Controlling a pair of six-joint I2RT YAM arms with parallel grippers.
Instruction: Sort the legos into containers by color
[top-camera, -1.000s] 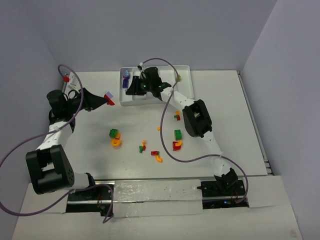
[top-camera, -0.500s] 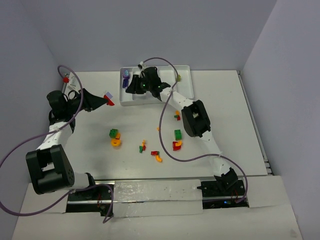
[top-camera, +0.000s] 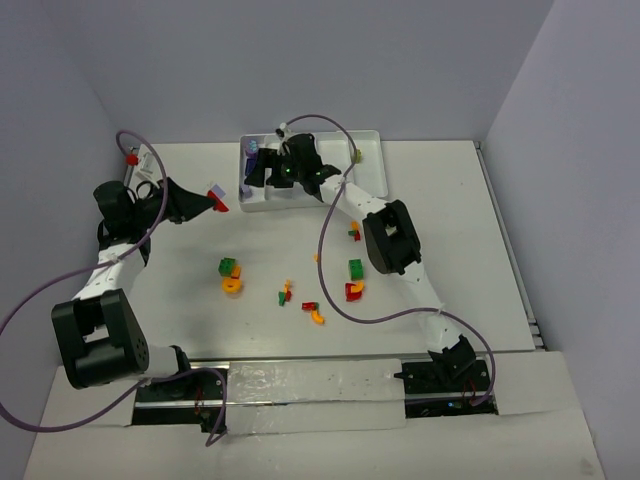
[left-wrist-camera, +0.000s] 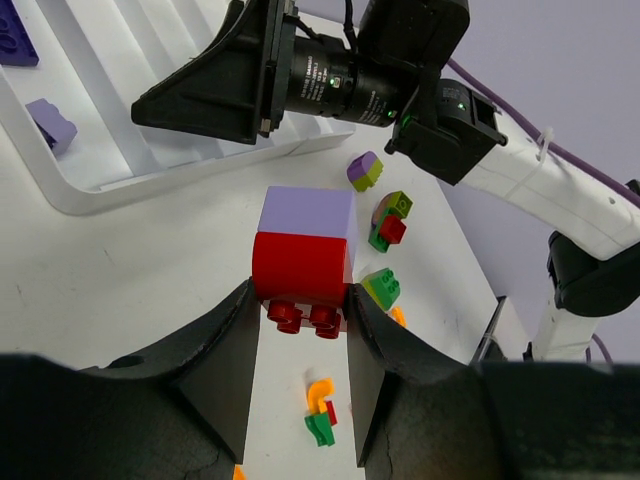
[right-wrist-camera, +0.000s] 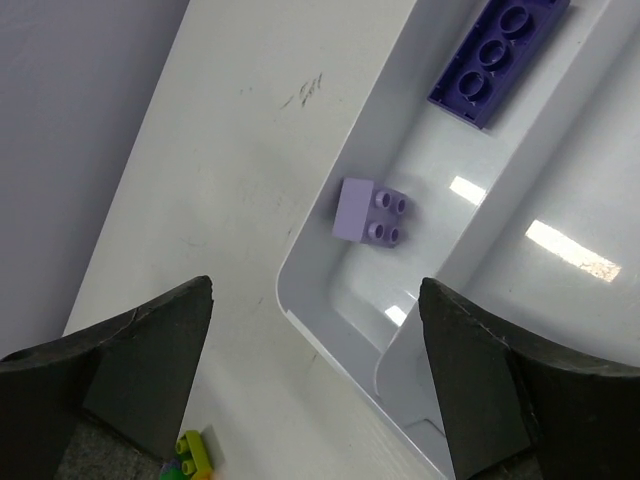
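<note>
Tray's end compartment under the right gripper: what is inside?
A small lilac brick and a darker purple plate, lying apart. The plate and the compartment's far end run past the wrist view; overhead, the right gripper covers part of it.

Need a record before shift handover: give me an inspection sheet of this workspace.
Surface: white table, faint scuff beside the tray.
Job's things: tray at far edge; lilac brick and purple plate in its end compartment; loose bricks mid-table.
Clutter: nothing seen.
Grippers: left jaws shut on red-lilac stack; right jaws open above the lilac brick.
Cables: purple cables loop loosely over the table.
Surroundings: plain walls on three sides.
</note>
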